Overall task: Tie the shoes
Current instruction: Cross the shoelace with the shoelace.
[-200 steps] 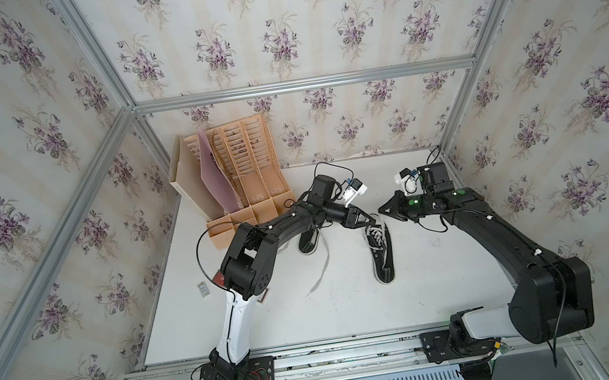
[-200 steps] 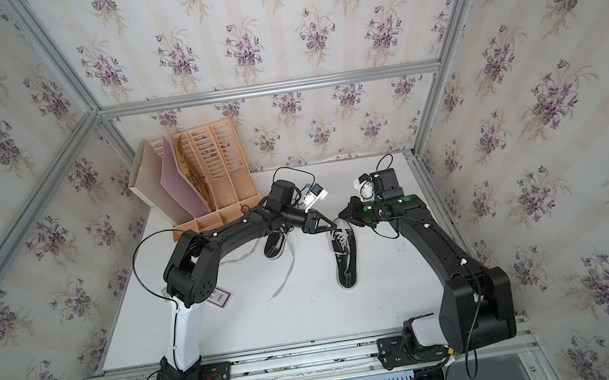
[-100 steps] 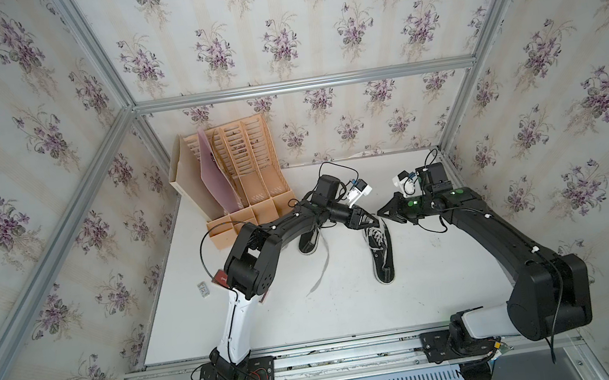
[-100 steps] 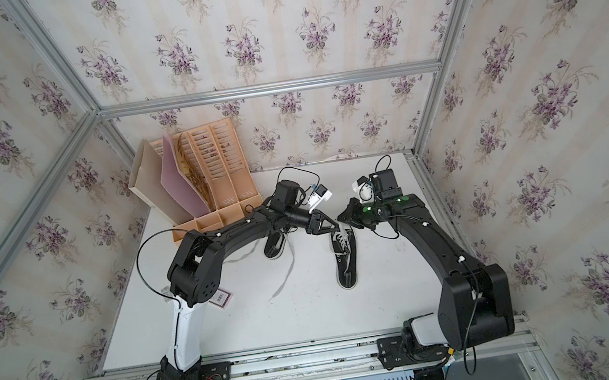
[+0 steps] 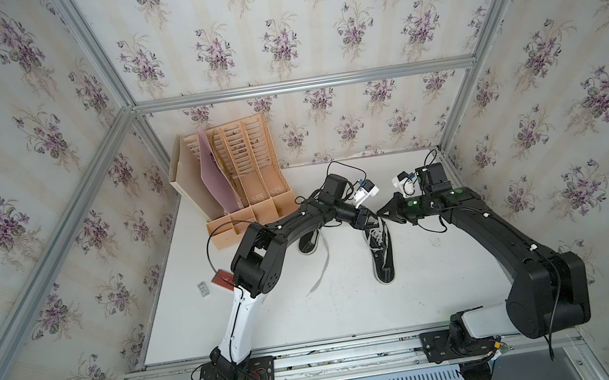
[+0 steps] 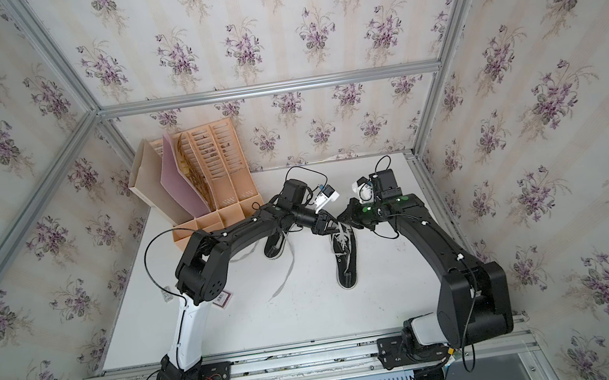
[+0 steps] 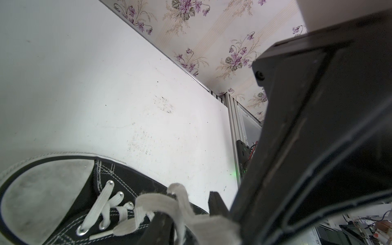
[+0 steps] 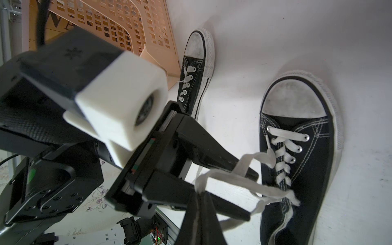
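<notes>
Top view — shoe [image 5: 382, 259] toe toward back

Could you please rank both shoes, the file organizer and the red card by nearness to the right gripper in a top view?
From the right gripper, shut on a lace:
1. right shoe, right beside it, toe end nearest.
2. left shoe, further left.
3. file organizer, far-left corner.
4. red card, near the table's left edge.
</notes>
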`<state>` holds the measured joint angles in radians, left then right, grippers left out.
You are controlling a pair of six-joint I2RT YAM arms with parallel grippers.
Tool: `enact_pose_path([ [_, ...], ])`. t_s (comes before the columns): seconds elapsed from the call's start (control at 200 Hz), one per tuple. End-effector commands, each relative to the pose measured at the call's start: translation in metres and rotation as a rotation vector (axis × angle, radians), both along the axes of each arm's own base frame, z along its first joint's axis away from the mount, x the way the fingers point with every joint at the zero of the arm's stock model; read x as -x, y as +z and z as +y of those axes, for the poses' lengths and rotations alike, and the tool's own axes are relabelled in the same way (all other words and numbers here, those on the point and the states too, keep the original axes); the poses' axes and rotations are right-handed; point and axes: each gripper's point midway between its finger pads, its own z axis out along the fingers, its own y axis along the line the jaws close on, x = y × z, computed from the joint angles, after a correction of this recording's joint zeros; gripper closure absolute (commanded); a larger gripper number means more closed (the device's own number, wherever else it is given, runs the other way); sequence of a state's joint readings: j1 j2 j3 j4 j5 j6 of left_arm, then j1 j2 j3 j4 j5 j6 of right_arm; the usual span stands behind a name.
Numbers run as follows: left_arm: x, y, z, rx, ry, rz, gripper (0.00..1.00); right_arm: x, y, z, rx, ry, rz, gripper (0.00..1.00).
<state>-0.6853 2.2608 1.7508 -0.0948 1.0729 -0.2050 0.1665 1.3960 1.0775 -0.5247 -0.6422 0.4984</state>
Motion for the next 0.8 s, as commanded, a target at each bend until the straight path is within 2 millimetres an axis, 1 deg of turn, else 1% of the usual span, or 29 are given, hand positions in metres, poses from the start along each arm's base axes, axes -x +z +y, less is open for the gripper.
enact_pose_path([
  [0.0,-0.002,-0.003,0.000,-0.008,0.001,-0.025,0.72,0.000,0.001,0.001,0.005,0.008,-0.003,1.00],
  [0.085,-0.003,-0.002,0.000,-0.009,0.005,-0.031,0.78,0.000,0.000,-0.002,0.018,0.006,-0.004,1.00],
  [0.19,-0.005,-0.003,0.001,-0.015,0.013,-0.035,0.88,0.001,-0.002,-0.008,0.065,0.004,-0.003,1.00],
  [0.255,-0.006,-0.004,0.002,-0.021,0.017,-0.037,0.93,0.002,-0.005,-0.015,0.112,-0.005,0.003,1.00],
  [0.345,-0.006,-0.004,0.003,-0.024,0.021,-0.036,0.98,0.002,-0.010,-0.029,0.192,-0.024,0.011,1.00],
  [0.43,-0.008,-0.005,0.004,-0.026,0.024,-0.036,1.00,0.001,-0.013,-0.041,0.267,-0.035,0.012,1.00],
  [0.609,-0.009,-0.006,0.006,-0.027,0.023,-0.035,1.00,-0.008,-0.018,-0.059,0.392,-0.050,-0.005,1.00],
  [0.689,-0.008,-0.005,0.006,-0.026,0.020,-0.035,1.00,-0.021,-0.019,-0.066,0.447,-0.063,-0.048,1.00],
  [0.794,-0.009,-0.006,0.007,-0.028,0.022,-0.034,1.00,-0.044,-0.016,-0.066,0.470,-0.055,-0.138,1.00],
])
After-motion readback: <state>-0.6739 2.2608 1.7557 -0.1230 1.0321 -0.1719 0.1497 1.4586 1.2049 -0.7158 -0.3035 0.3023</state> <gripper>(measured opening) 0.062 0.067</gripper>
